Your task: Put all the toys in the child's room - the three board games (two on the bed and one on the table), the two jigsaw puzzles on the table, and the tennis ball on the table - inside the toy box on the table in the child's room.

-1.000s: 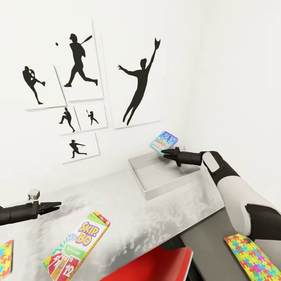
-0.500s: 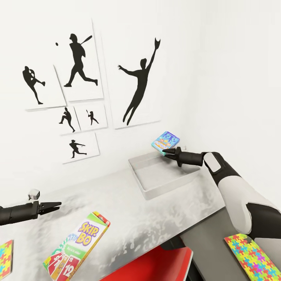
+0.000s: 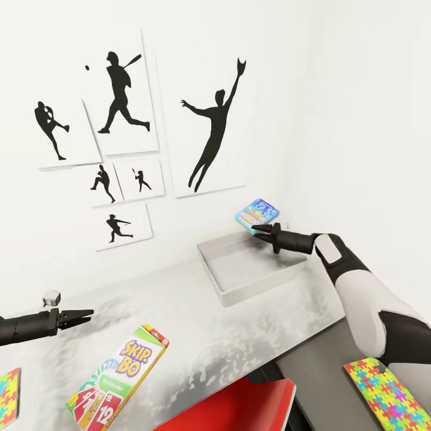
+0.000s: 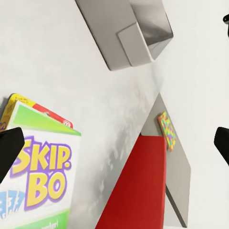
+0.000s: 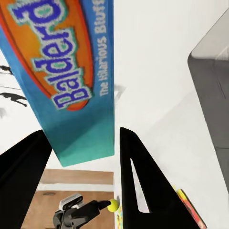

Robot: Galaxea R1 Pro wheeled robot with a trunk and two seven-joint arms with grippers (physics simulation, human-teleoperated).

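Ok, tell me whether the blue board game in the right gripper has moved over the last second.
Yes. The blue board game has risen slightly and drifted right, away from the toy box rim beneath it.

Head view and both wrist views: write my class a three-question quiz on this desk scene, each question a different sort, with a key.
1. True or false: the blue board game lies flat inside the toy box.
2. Multiple choice: what does the left gripper hold? A) the Skip-Bo box B) a jigsaw puzzle C) nothing
3. Fill in: the right gripper grips the blue board game by its lower ____.

Key:
1. False: it is held in the air above the toy box's far corner.
2. C: its fingers are spread with only air between them, above the pale grey table.
3. Edge: the right wrist view shows a dark finger on each side of it.
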